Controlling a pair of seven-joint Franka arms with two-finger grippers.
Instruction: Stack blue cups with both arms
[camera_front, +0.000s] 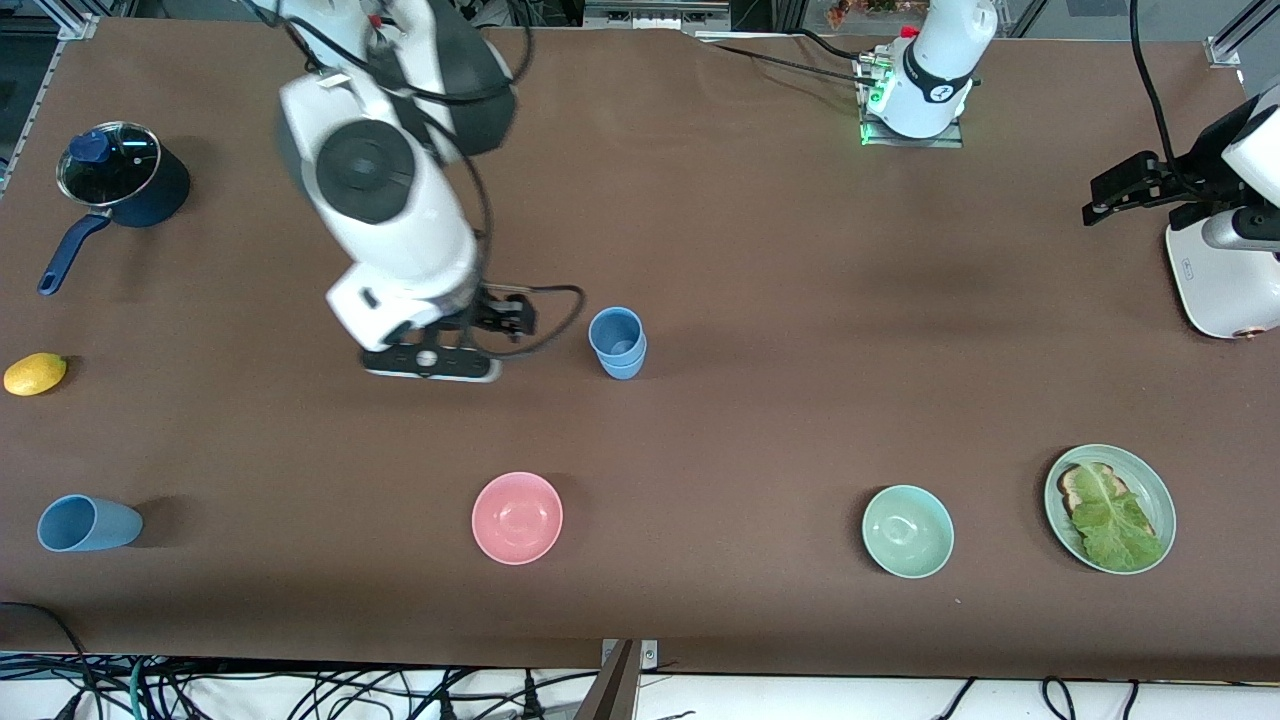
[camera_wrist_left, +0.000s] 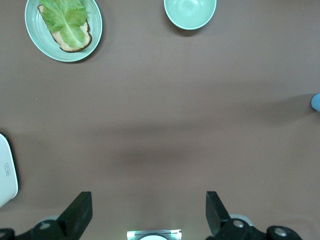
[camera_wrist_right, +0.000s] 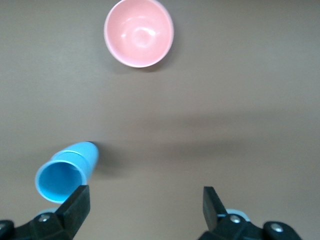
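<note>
Two blue cups (camera_front: 617, 343) stand upright mid-table, one nested in the other; the right wrist view shows them (camera_wrist_right: 67, 170) close beside one finger. A third blue cup (camera_front: 88, 523) lies on its side near the front edge at the right arm's end. My right gripper (camera_front: 495, 320) hangs well above the table, beside the stack toward the right arm's end, open and empty (camera_wrist_right: 145, 207). My left gripper (camera_front: 1105, 200) waits high over the left arm's end, open and empty (camera_wrist_left: 147, 215). A sliver of a blue cup (camera_wrist_left: 316, 102) shows at the edge of the left wrist view.
A pink bowl (camera_front: 517, 517) and a mint-green bowl (camera_front: 907, 531) sit nearer the front camera. A plate with bread and lettuce (camera_front: 1152, 475) lies at the left arm's end. A lidded blue saucepan (camera_front: 120, 175) and a lemon (camera_front: 35, 373) sit at the right arm's end.
</note>
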